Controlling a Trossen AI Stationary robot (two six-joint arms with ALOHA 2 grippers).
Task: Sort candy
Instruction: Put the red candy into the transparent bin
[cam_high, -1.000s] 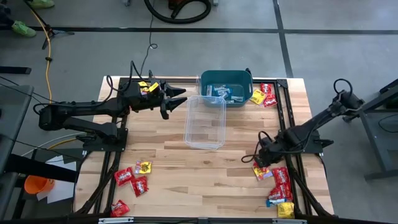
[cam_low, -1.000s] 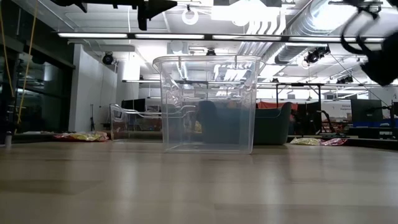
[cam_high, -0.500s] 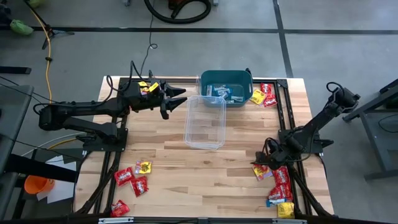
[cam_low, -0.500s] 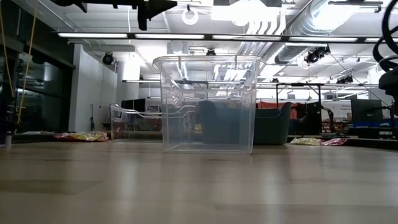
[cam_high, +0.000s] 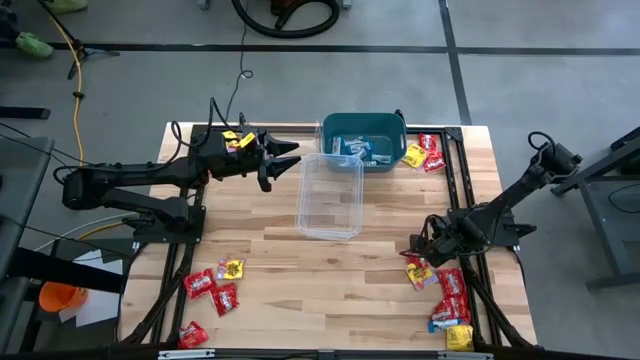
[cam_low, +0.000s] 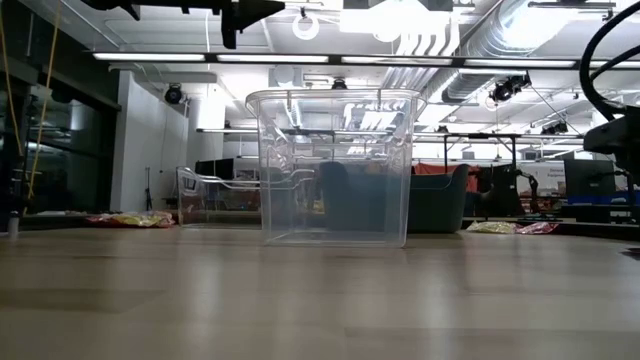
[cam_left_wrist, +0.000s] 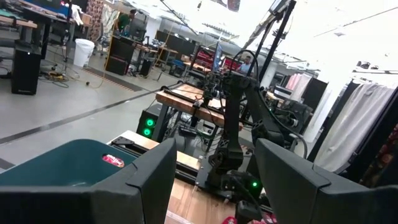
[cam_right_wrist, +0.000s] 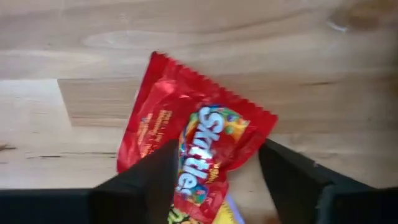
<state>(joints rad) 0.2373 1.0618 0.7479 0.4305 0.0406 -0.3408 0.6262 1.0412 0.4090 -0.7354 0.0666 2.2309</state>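
From above, the table (cam_high: 270, 250) carried a clear tub (cam_high: 330, 196) at its middle, with a teal bin (cam_high: 364, 140) touching its far edge and holding a few light packets. The left gripper (cam_high: 291, 154) hung above the table beside the tub's far left corner, its fingers apart and empty. The right gripper (cam_high: 421, 245) sat low over the near right part of the table, right by a pile of candy (cam_high: 445, 290) in red, yellow and blue. More candy (cam_high: 424, 152) lay at the near left corner (cam_high: 212, 287) and to the right of the teal bin.

At table height, the clear tub (cam_low: 333, 168) filled the middle and the teal bin showed dimly through it.

From the left wrist, two dark fingers (cam_left_wrist: 146, 180) stood spread, with the teal bin (cam_left_wrist: 59, 165) beyond the left one.

From the right wrist, the fingers (cam_right_wrist: 149, 180) were apart on either side of a red Skittles packet (cam_right_wrist: 193, 146) lying flat on the wood, not clamped on it; a yellow packet edge (cam_right_wrist: 221, 214) peeked out beneath.
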